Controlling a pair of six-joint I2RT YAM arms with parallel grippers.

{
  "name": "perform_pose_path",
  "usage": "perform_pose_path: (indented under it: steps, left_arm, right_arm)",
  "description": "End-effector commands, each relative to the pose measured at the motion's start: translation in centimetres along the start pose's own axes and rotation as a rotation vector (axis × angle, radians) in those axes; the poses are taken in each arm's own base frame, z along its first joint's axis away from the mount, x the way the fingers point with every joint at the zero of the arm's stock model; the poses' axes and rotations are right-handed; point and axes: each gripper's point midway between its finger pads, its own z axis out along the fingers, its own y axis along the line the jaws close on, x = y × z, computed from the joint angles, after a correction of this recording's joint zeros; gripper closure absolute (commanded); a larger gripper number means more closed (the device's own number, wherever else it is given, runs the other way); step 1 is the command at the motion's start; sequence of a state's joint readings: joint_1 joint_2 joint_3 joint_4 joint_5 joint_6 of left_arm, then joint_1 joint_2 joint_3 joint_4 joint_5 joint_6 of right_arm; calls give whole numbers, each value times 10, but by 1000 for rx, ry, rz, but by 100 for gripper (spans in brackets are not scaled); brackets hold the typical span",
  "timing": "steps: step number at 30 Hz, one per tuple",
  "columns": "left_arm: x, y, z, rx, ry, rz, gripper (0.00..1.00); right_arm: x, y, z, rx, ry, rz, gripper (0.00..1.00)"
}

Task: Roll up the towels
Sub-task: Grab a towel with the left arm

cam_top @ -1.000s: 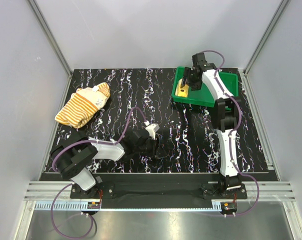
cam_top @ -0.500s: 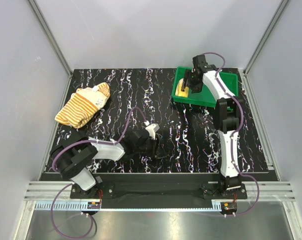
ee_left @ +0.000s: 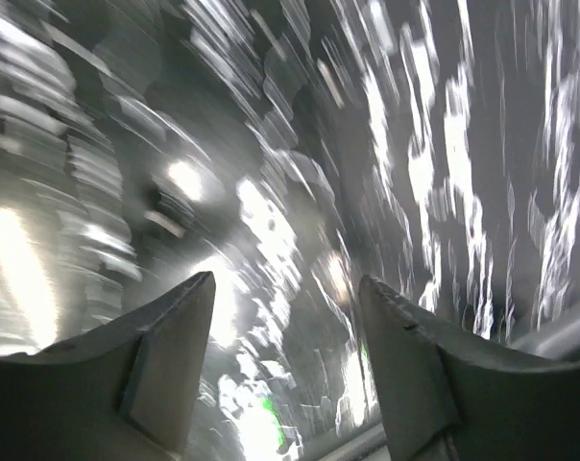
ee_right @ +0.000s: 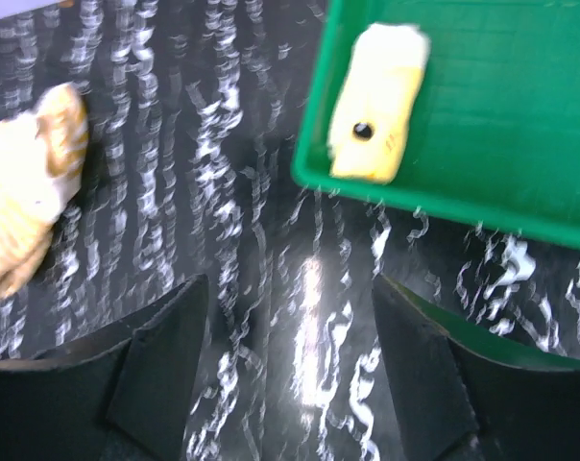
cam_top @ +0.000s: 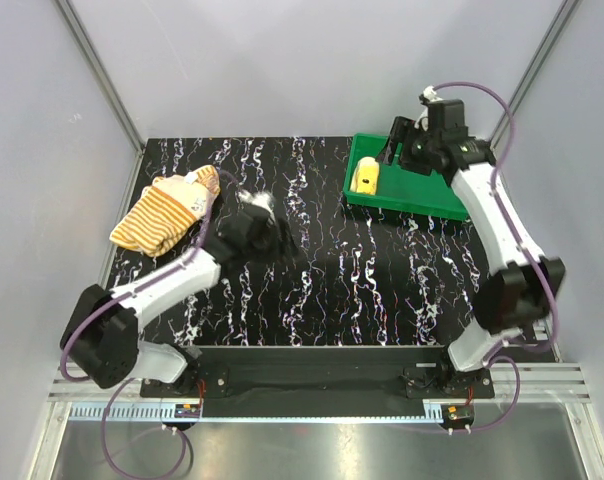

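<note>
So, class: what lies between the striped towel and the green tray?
Top view: only the left claw, over bare tabletop, between striped towel and green tray.

Green tray (cam_top: 422,192) on marbled table (cam_top: 382,290)

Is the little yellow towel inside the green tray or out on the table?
Inside. The yellow towel lies rolled up near one end of the green tray, within its rim.

Rolled yellow towel (ee_right: 379,101) in green tray (ee_right: 520,115), striped towel (ee_right: 26,182) well apart
</note>
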State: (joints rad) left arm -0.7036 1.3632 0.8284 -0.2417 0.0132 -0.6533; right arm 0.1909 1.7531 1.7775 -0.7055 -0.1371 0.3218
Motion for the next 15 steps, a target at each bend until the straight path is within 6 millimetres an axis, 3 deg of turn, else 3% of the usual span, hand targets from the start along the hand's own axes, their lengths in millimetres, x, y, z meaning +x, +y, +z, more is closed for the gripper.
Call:
perform_pose_path:
  steps: [1,2,3,5,6,8,11,15]
  left_arm:
    - [-60,64,-29,-241,-112,-126,31]
    - [-70,81,-34,-294,-120,-166,31]
    - [-93,108,-43,-352,-167,-239,30]
    - [-108,139,-51,-419,-195,-323,29]
    - [-118,167,-61,-470,-225,-394,28]
    - [-128,192,-69,-477,-255,-473,28]
    - [-133,254,-93,-510,-320,-654,28]
    - [-124,291,-109,-571,-357,-744,27]
  right_arm:
    - [16,26,-35,-129,-24,30,23]
    - [23,28,-39,-147,-19,37,24]
    - [36,31,-44,-176,1,52,23]
    - [53,41,-48,-204,26,45,22]
    - [60,47,-53,-222,36,43,22]
    - [86,56,-51,-240,93,28,22]
    - [112,65,-52,-254,143,19,22]
    - [135,67,-53,-256,178,9,22]
